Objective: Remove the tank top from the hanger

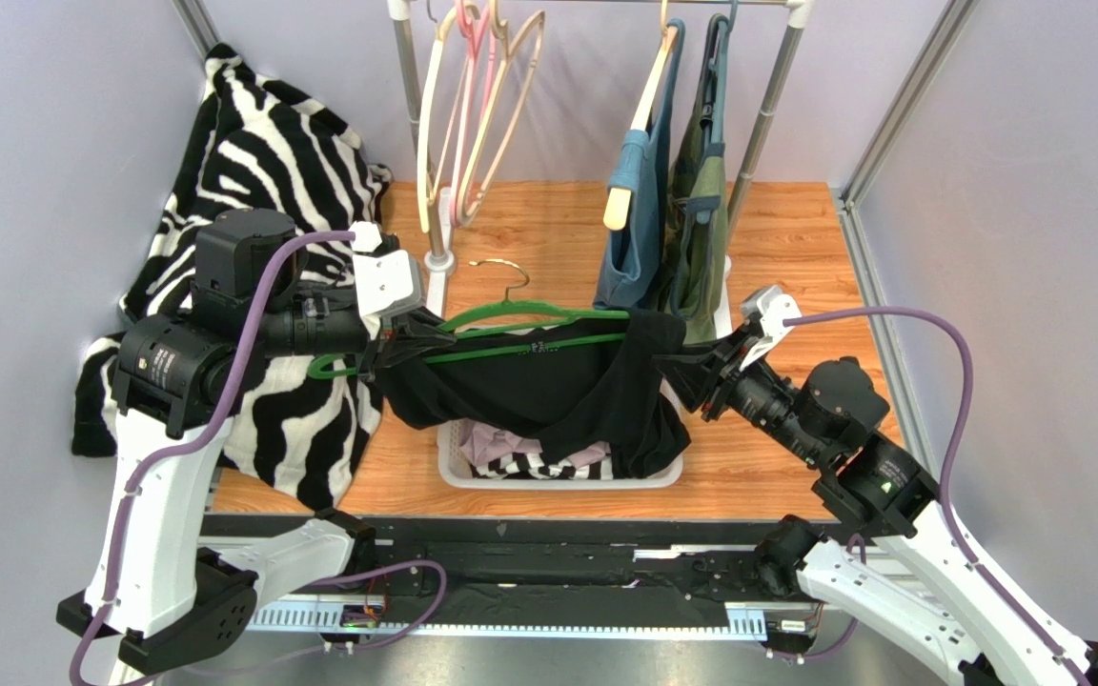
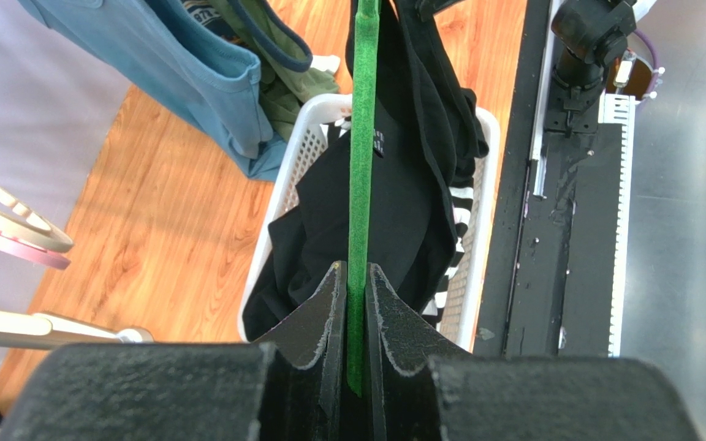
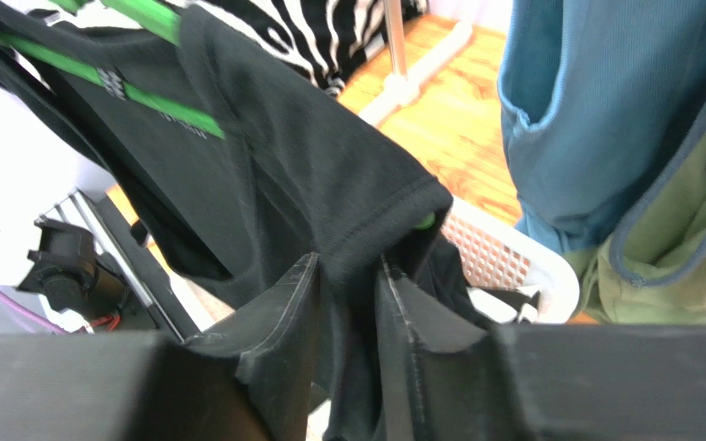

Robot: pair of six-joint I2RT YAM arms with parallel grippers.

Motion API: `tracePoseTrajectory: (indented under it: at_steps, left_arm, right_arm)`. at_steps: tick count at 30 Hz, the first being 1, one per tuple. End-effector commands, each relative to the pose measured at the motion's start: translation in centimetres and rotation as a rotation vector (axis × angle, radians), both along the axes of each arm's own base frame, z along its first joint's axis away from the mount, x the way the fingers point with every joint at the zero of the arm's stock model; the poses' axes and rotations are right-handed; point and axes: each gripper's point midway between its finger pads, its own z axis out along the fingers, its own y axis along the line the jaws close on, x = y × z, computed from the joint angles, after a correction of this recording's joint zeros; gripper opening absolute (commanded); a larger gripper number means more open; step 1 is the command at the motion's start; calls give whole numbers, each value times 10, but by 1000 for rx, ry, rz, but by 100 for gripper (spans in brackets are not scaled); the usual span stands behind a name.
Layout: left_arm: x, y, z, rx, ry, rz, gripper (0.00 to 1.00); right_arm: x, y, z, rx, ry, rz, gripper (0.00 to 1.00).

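Black fabric hangs between two robot hands above the wooden counter (image 1: 798, 243). The tank top (image 1: 541, 386) is draped over a green hanger (image 1: 512, 317), with its lower folds sagging into the white basket (image 1: 569, 476) directly below. At the hanger's left end, the left hand (image 2: 355, 276) is clamped tight on the green bar, which runs straight out from between its fingers. At the opposite end, the right hand (image 3: 347, 266) is pinched closed on the shirt's shoulder, where the cloth wraps the hanger's tip. The hanger's long axis lies across the counter from left to right, spanning the gap between the hands. In the overhead view its hook points away towards the rack (image 1: 412, 86). A blue garment (image 1: 638, 200) hangs on the rack just behind.
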Motion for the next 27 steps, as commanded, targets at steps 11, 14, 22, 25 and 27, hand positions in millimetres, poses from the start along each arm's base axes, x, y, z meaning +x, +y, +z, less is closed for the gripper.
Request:
tracePoseTrajectory:
  at_steps: [11, 14, 22, 25, 27]
  left_arm:
    - [5, 1, 19, -37, -64, 33, 0]
    - [2, 3, 19, -33, -67, 33, 0]
    - [-17, 9, 23, -26, -91, 0, 0]
    - [-23, 12, 31, -35, -118, -6, 0]
    - [-27, 13, 37, -40, -138, -18, 0]
  right_arm:
    - [16, -40, 59, 109, -43, -243, 0]
    - [25, -63, 67, 123, -63, -372, 0]
    - [56, -73, 29, -19, 47, -544, 0]
    - [64, -66, 8, -88, 80, -533, 0]
    - [64, -56, -2, -110, 97, -485, 0]
